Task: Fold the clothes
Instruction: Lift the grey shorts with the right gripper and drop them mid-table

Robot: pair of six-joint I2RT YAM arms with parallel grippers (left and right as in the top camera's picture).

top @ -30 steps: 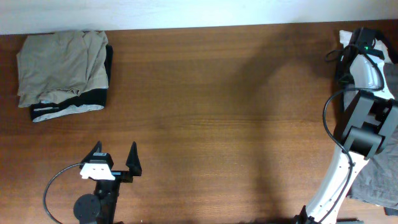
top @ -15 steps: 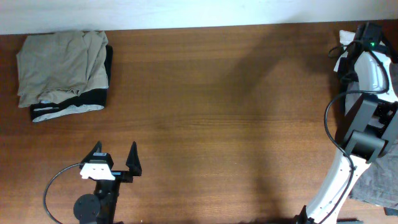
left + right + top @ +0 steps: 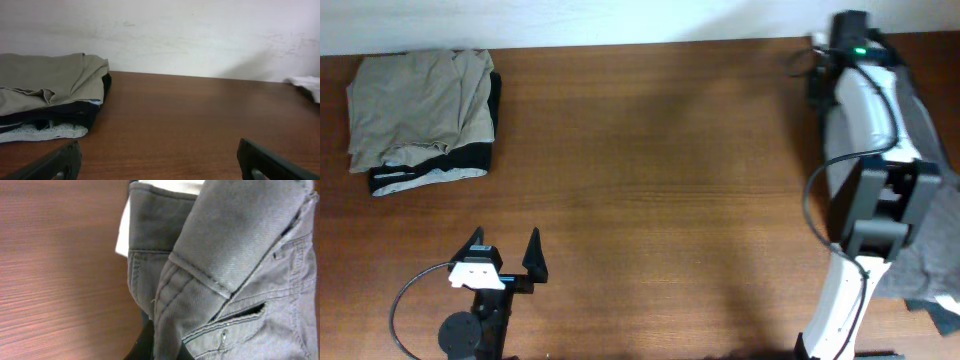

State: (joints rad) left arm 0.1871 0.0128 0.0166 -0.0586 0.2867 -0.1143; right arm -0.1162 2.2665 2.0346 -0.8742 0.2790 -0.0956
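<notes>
We see the left fingers point(image 3: 534, 256) well above the near part of the table point(image 3: 670, 180), spread wide and holding nothing; in the left wrist view the two dark tips point(image 3: 270, 160) sit at the bottom corners with bare wood between them. Well away from them, at the far left corner of the table, lies a folded pile: a beige garment point(image 3: 420, 100) on top of a black-and-white garment point(image 3: 430, 172), and the left wrist view shows the same pile point(image 3: 45, 80) against the pale wall point(image 3: 175, 35). At the right edge of that view we make out a bit of white cloth point(image 3: 307, 85). The right arm reaches to the far right corner of the table. There the right fingers point(image 3: 144, 342) are mostly hidden by fabric, but they appear to be pinching the grey shorts point(image 3: 235, 270), which hang bunched close to the right wrist camera with seams and a pocket slit showing. From overhead the shorts point(image 3: 920, 130) trail from under the arm along the table's right side.
</notes>
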